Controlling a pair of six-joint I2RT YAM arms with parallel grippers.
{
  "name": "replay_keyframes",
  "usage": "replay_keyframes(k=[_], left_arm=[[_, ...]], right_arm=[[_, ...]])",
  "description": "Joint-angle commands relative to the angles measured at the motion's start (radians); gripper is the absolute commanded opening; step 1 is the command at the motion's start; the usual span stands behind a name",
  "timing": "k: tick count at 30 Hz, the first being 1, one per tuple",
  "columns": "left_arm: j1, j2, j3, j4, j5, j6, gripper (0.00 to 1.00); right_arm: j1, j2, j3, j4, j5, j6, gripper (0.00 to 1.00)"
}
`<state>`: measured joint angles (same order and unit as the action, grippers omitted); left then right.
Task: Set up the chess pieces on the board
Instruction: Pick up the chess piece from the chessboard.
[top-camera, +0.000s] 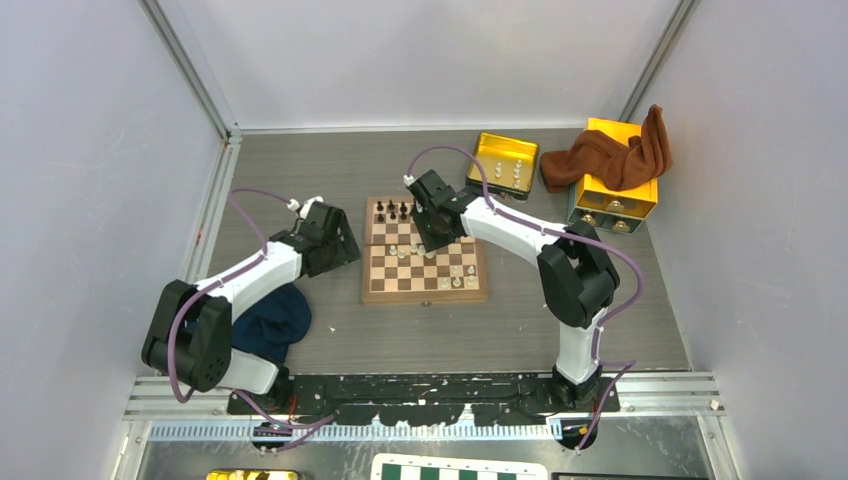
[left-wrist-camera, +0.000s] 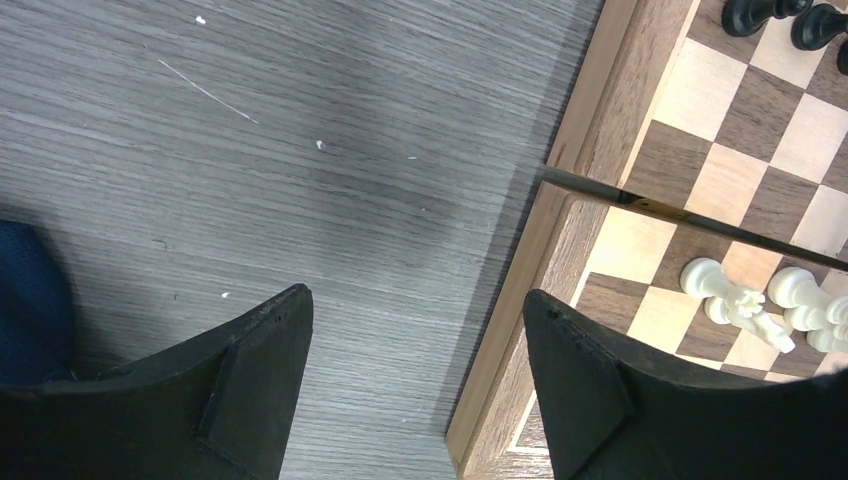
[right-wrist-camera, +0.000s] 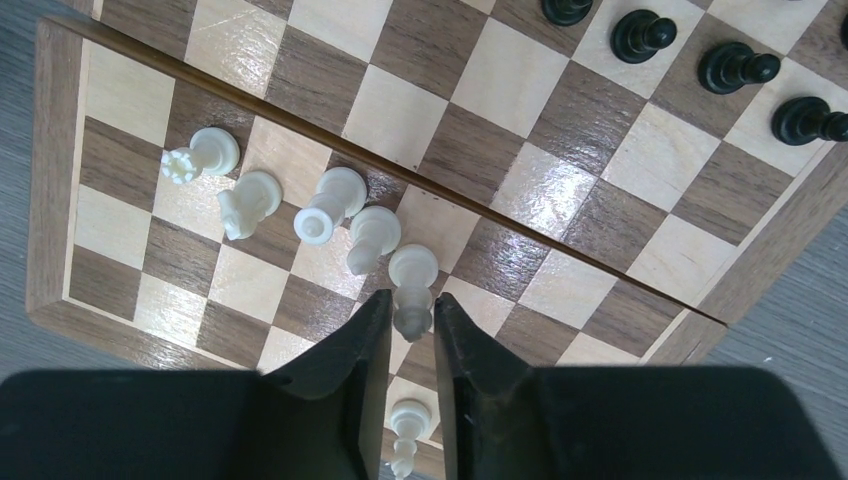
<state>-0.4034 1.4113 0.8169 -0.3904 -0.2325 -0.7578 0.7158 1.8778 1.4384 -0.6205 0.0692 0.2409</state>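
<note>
Closest to the lens, the right gripper has its two black fingers drawn nearly together around the top of a cream-white piece, whose round base stands just ahead of the fingertips on the board. It looks clamped on that piece. Through the narrow gap between the fingers, nearer the wrist, a lone white figure shows at the board's edge. Four more cream-white pieces run in a slanted row ahead and to the left of the fingertips, all tipped at angles in this view. Well ahead and to the right, past the board's hinge seam, stand the dark pieces.

The left gripper is spread wide with nothing between its fingers. Its left finger hangs over the grey table; its right finger hangs over the board's wooden border, with white pieces just to the right of that fingertip. A navy cloth lies to the left of the hand.

From above, the right gripper hovers over the board's middle, the left gripper beside the board's left edge.
</note>
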Motion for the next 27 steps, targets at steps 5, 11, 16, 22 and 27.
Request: replay_keyframes(k=[5, 11, 16, 22, 27], left_arm=[[0.008, 0.002, 0.036, 0.037, -0.010, 0.011, 0.78], [0.008, -0.001, 0.036, 0.038, -0.010, 0.012, 0.78], [0.008, -0.008, 0.029, 0.043, -0.006, 0.011, 0.78], [0.007, -0.018, 0.021, 0.051, -0.006, 0.009, 0.78], [0.008, -0.023, 0.012, 0.057, -0.003, 0.008, 0.78]], right_arm=[[-0.004, -0.002, 0.050, 0.020, -0.011, -0.005, 0.11], [-0.004, -0.034, 0.051, 0.009, 0.006, -0.003, 0.05], [-0.004, -0.070, 0.056, -0.013, 0.029, -0.006, 0.04], [-0.003, -0.116, 0.046, -0.037, 0.057, -0.007, 0.03], [-0.004, -0.157, 0.034, -0.059, 0.081, -0.008, 0.03]])
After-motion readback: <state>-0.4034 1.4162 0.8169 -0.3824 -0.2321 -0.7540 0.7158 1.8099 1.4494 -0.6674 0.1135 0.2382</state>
